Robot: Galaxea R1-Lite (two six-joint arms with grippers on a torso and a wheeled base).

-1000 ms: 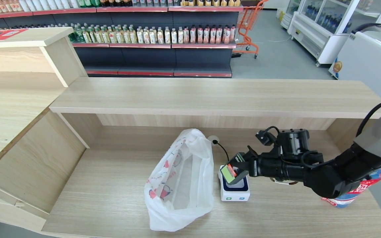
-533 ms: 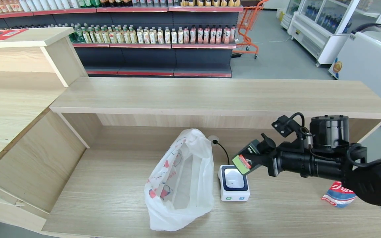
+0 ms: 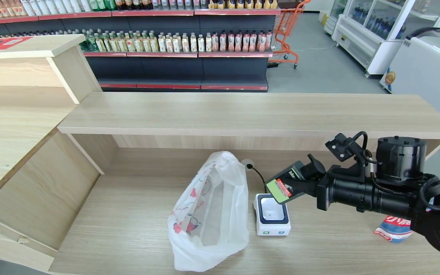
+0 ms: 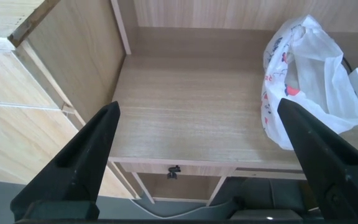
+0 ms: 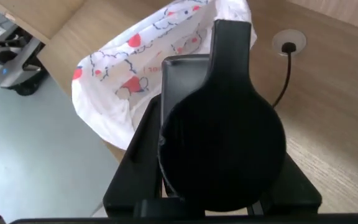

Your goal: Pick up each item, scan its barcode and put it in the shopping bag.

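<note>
Right gripper was closed on a small dark pump bottle; the bottle's green-and-red end face pointed towards the bag; the fingers gripped the bottle from its far end.

Bottle hung in the air over the back edge of the scanner, clear of it and not touching; scanner window faced up; its cable ran back to a port in the desk.

Bag stood just beside the scanner on the robot's left; mouth open and facing up; walls thin, limp and creased.

Left gripper was spread wide with nothing between the fingers; held off to the left, well apart from the bag.

A second item, a red-white-blue packet, lay on the desk to the right, partly under the right arm.

Judgement: step in hand was the carry from scanner to bag; I could not tell whether the scan had registered.

To do it well: keep the bottle at this height until it is over the mouth; cross the near rim without brushing it, since the plastic would likely fold inward; lower the bottle inside before letting go; keep the wrist clear of the cable; withdraw straight up so the fingers do not drag the bag.
</note>
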